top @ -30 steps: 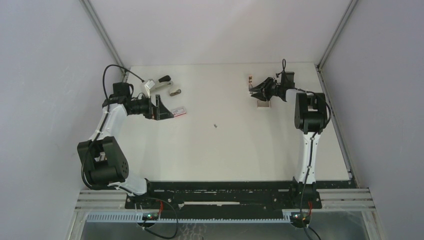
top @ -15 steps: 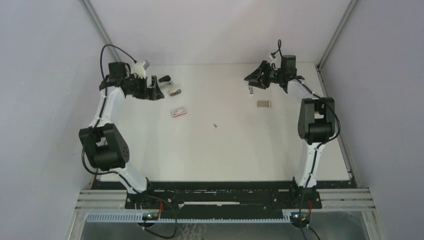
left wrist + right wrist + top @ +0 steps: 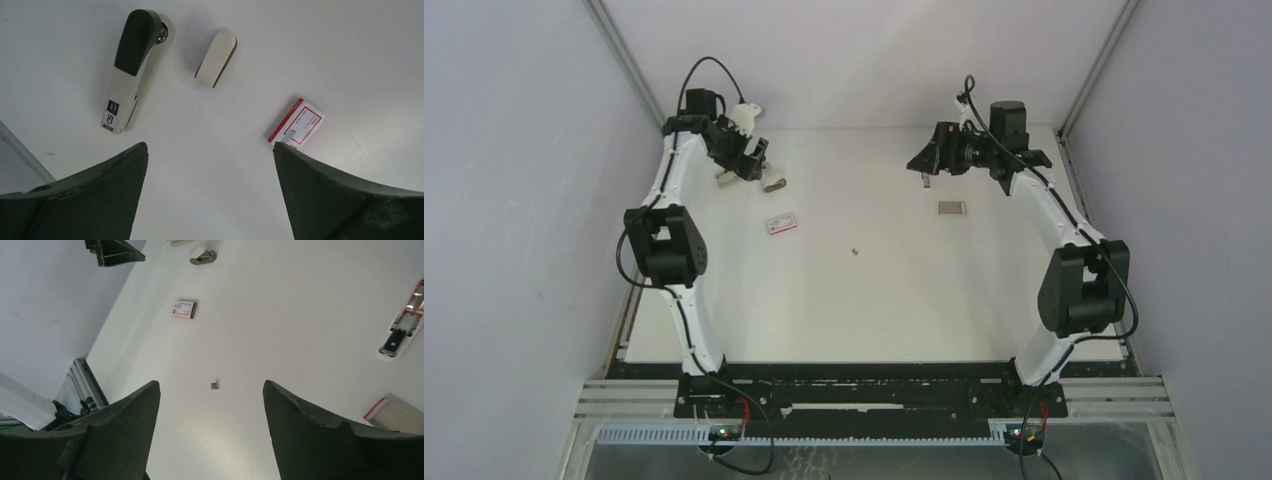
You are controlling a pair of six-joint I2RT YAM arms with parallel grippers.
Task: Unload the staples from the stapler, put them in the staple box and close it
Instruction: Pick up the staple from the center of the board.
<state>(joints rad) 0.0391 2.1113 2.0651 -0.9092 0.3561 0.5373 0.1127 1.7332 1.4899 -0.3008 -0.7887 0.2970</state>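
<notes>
Cream with a dark top, the closed stapler (image 3: pixel 131 80) lies flat at the far left of the worktop (image 3: pixel 874 310). A short cream piece (image 3: pixel 216 57) sits just beside it, apart from it. The left end effector (image 3: pixel 210 150) hovers above this group with its jaws spread wide and nothing between them. Nearer the middle lies the pink box (image 3: pixel 296 124), also untouched.

At mid-worktop, well apart from everything else, rests one tiny grey staple strip (image 3: pixel 214 385), loose on the bare surface.

Further right, the right end effector (image 3: pixel 927 160) hangs above the far side, jaws apart and empty. Below and beside it the open stapler (image 3: pixel 400 335) lies with its metal channel exposed. A tan box (image 3: pixel 397 415) sits near it, not touching.

As a judgement, the unloading looks partly done. One stapler is opened up and at least one strip is out on the worktop. Whether more staples remain in the exposed channel is too small to tell. The closed stapler on the left shows no sign of having been opened, so if it also counts, opening it and clearing its channel is left to do. With both end effectors empty and off the objects, neither arm is working on a stapler at this moment.
</notes>
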